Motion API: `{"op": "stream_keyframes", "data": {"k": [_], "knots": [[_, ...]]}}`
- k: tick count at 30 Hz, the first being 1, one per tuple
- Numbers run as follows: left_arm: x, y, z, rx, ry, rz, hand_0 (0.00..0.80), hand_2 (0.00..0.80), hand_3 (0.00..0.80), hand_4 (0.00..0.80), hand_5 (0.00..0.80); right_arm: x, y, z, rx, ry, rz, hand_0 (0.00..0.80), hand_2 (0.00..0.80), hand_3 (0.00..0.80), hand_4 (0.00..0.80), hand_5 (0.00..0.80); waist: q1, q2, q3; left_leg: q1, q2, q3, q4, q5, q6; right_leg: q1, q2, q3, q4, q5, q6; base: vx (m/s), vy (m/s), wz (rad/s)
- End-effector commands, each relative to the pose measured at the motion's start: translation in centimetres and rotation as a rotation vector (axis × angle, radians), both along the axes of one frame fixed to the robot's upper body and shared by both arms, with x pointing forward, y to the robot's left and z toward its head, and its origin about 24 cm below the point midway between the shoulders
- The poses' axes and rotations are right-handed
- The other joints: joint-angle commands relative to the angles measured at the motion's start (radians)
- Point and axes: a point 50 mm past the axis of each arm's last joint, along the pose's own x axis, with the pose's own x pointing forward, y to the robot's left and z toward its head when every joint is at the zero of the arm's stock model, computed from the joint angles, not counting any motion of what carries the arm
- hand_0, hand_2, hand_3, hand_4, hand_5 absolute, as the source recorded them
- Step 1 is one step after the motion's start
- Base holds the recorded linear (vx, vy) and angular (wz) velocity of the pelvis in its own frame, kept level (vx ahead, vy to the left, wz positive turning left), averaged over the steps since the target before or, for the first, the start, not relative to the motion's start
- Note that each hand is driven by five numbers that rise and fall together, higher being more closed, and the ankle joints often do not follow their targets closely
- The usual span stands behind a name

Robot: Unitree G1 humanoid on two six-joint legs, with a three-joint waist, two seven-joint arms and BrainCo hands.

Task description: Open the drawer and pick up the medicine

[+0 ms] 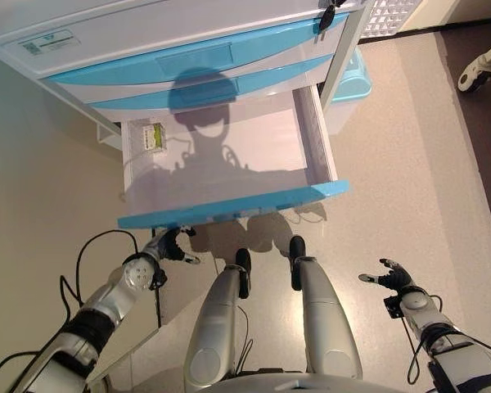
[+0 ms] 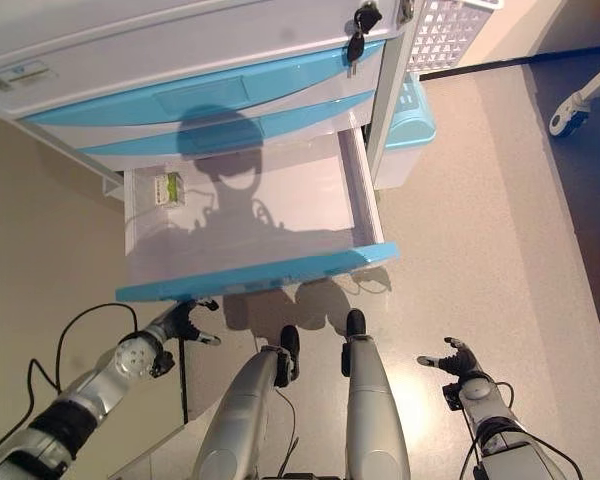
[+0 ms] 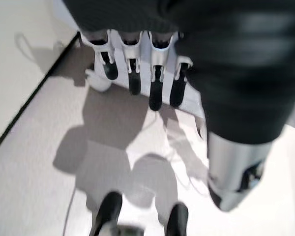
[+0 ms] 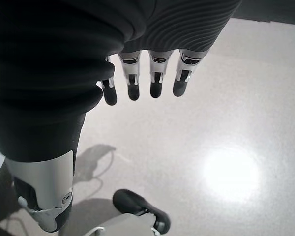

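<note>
The bottom drawer (image 1: pixel 229 205) of a white cabinet with blue fronts stands pulled out. A small green and white medicine box (image 1: pixel 153 136) lies in its back left corner; the same box (image 2: pixel 168 187) shows in the right eye view. My left hand (image 1: pixel 170 245) hangs just below the drawer's blue front, near its left end, fingers relaxed and holding nothing. Its fingers (image 3: pixel 132 73) point at the floor in the left wrist view. My right hand (image 1: pixel 393 277) hovers low over the floor at the right, open, with fingers (image 4: pixel 155 81) straight and empty.
Two shut blue drawers (image 1: pixel 188 70) sit above the open one. Keys (image 1: pixel 327 16) hang at the cabinet's top right. A pale blue bin (image 1: pixel 352 82) stands right of the cabinet, a white mesh basket (image 2: pixel 450 30) behind it. A wheeled base (image 1: pixel 479 74) is far right.
</note>
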Motion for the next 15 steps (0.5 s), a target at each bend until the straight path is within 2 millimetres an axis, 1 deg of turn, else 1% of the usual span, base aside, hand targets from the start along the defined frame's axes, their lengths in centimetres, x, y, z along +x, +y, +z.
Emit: {"op": "stream_keyframes", "data": {"k": [1,3,6,9,10,11,12,13,15], "knots": [[1.6,1.7,3.2,0.050,-0.154,0.070,0.000,0.000,0.000,0.000,0.000,-2.5,-1.2,-1.0,-0.042,0.099,-0.010,0.000,0.000,0.000,0.000,0.000,-0.013,0.004,-0.084,-0.004,-0.035,0.031,-0.051,0.017,0.068,0.036,0.023,-0.007,0.014,-0.048,-0.025,0.013,0.014,-0.07],[2.3,2.1,4.2,0.062,-0.189,0.085,0.000,0.000,0.000,0.000,0.000,-2.4,-0.9,-1.1,-0.033,0.099,0.001,0.000,0.000,0.000,0.000,0.000,-0.015,0.002,-0.088,-0.001,-0.032,0.034,-0.061,0.019,0.068,0.037,0.025,-0.004,0.002,-0.043,-0.024,0.011,0.014,-0.06],[3.8,3.2,5.8,0.104,-0.222,0.131,0.000,0.000,0.000,0.000,0.000,-2.1,-0.6,-1.1,-0.035,0.105,0.026,0.000,0.000,0.000,0.000,0.000,-0.025,-0.005,-0.092,-0.001,-0.029,0.040,-0.075,0.024,0.067,0.036,0.028,0.002,-0.018,-0.028,-0.021,0.007,0.016,-0.09],[5.4,3.9,8.1,0.147,-0.277,0.175,0.000,0.000,0.000,0.000,0.000,-1.8,-0.3,-1.1,-0.035,0.104,0.045,0.000,0.000,0.000,0.000,0.000,-0.034,-0.015,-0.095,-0.005,-0.025,0.043,-0.091,0.033,0.064,0.034,0.030,0.007,-0.046,-0.012,-0.017,-0.003,0.007,-0.07],[5.4,3.9,8.1,0.147,-0.277,0.175,0.000,0.000,0.000,0.000,0.000,-1.8,-0.3,-1.1,-0.035,0.104,0.045,0.000,0.000,0.000,0.000,0.000,-0.034,-0.015,-0.095,-0.005,-0.025,0.043,-0.091,0.033,0.064,0.034,0.030,0.007,-0.046,-0.012,-0.017,-0.003,0.010,-0.03],[6.3,4.3,9.4,0.177,-0.301,0.194,0.000,0.000,0.000,0.000,0.000,-1.7,0.0,-1.2,-0.033,0.107,0.054,0.000,0.000,0.000,0.000,0.000,-0.038,-0.020,-0.093,-0.009,-0.022,0.044,-0.096,0.037,0.064,0.032,0.032,0.008,-0.054,-0.005,-0.015,0.000,0.000,0.00],[6.7,4.4,10.2,0.210,-0.315,0.198,0.000,0.000,0.000,0.000,0.000,-1.8,0.1,-1.3,-0.033,0.113,0.057,0.000,0.000,0.000,0.000,0.000,-0.040,-0.023,-0.093,-0.010,-0.021,0.047,-0.100,0.038,0.064,0.032,0.032,0.009,-0.061,-0.001,-0.014,0.000,0.000,0.00],[7.3,4.4,11.4,0.210,-0.343,0.205,0.000,0.000,0.000,0.000,0.000,-1.8,0.1,-1.4,-0.034,0.121,0.060,0.000,0.000,0.000,0.000,0.000,-0.043,-0.026,-0.094,-0.012,-0.020,0.048,-0.102,0.039,0.065,0.031,0.032,0.009,-0.065,0.005,-0.011,0.000,0.000,0.00],[7.6,5.5,12.3,0.204,-0.354,0.256,0.000,0.000,0.000,0.000,0.000,-1.7,0.4,-1.4,-0.030,0.123,0.070,0.000,0.000,0.000,0.000,0.000,-0.045,-0.033,-0.095,-0.017,-0.016,0.051,-0.103,0.041,0.064,0.028,0.033,0.013,-0.074,0.010,-0.010,0.006,0.009,-0.04]]}}
